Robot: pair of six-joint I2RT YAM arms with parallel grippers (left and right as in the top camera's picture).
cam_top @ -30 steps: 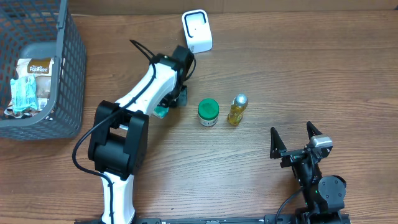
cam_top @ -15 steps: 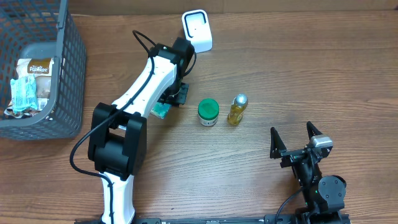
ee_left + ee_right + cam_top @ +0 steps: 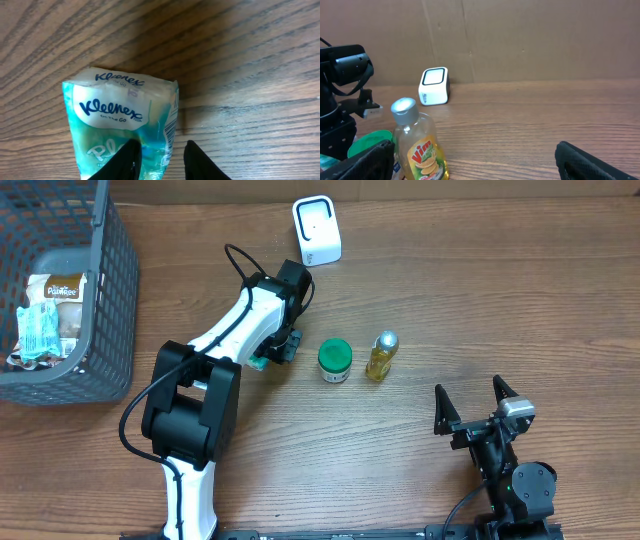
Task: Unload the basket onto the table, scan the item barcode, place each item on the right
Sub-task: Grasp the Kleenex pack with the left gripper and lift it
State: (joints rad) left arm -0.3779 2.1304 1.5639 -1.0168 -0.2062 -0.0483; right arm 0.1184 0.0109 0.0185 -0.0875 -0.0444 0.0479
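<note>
A teal Kleenex tissue pack (image 3: 120, 115) lies flat on the wooden table, its barcode strip along its right edge. My left gripper (image 3: 162, 150) is open over that edge, one finger above the pack and the other beside it over bare wood. From overhead, the pack (image 3: 260, 361) peeks out under the left gripper (image 3: 280, 348). The white scanner (image 3: 316, 230) stands at the back, apart from the pack. My right gripper (image 3: 478, 395) rests open and empty at the front right.
A green-lidded jar (image 3: 334, 361) and a yellow Vim bottle (image 3: 381, 356) stand just right of the pack. A grey plastic basket (image 3: 100, 300) holding packaged goods occupies the far left. In the right wrist view the scanner (image 3: 434, 86) sits behind the bottle (image 3: 420, 145).
The left jaws have parted from a shut grip on the pack's edge. The left wrist shifted slightly above the pack, which stays on the table. The right arm is still.
</note>
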